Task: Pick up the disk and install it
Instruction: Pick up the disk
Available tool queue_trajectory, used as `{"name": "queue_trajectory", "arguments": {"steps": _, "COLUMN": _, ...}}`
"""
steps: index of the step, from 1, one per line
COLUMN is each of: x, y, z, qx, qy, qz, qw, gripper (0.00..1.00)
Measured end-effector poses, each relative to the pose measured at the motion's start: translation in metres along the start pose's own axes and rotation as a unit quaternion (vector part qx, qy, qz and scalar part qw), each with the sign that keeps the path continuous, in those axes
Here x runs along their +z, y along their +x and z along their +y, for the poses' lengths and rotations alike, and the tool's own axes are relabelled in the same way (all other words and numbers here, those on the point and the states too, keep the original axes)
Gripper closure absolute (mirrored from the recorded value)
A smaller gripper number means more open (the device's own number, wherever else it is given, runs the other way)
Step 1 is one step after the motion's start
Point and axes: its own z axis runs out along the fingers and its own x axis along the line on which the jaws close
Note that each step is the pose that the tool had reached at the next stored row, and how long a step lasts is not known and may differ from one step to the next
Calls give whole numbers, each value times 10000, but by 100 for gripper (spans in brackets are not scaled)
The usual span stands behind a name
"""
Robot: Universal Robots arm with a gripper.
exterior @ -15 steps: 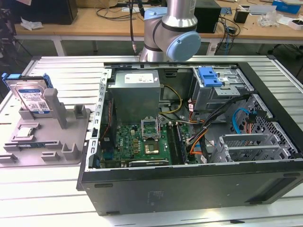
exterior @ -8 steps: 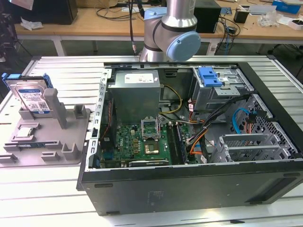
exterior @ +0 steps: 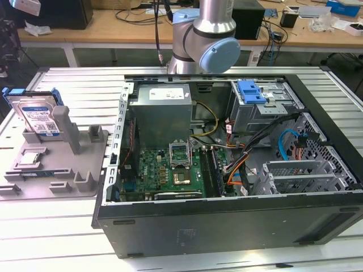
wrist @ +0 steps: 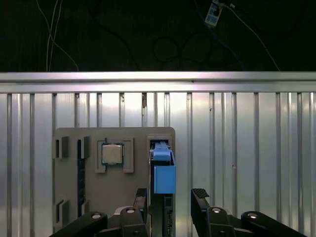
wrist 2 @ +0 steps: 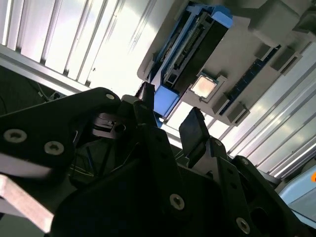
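At the exterior view's left, the disk [exterior: 37, 116] stands on edge in a slot of a grey tray [exterior: 85, 170], its label facing the camera and its blue rails along its sides. The tray lies on the slatted metal table [exterior: 57, 243], just beside the open computer case [exterior: 227, 226]. A small chip [wrist: 112, 153] sits in a pocket of the same tray, near the disk.

In the middle, the arm [exterior: 204, 34] rises behind the case, above the grey power box [exterior: 161, 113]. In the first wrist view, the gripper [wrist: 170, 202] looks down on the tray. Its two fingers are spread apart with nothing between them. The disk shows there edge-on, in line with the gap between the fingers but well apart from them.

At the exterior view's right, the metal drive cage [exterior: 272, 107] with its blue latch [exterior: 252, 90] sits in the case's far corner.

I judge the step in hand to be the approach for the pick. The disk is not yet grasped and nothing has been installed. The pick seems to call for a straight descent that keeps the thin edge centred in the gap. The fingers should then close on the disk's flat faces, clear of the tray's post beside it.
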Motion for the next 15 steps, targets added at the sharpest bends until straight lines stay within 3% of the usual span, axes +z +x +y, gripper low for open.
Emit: {"name": "queue_trajectory", "arguments": {"steps": 15, "x": 120, "y": 6, "z": 8, "qx": 0, "qy": 2, "qz": 0, "qw": 10000, "gripper": 52}}
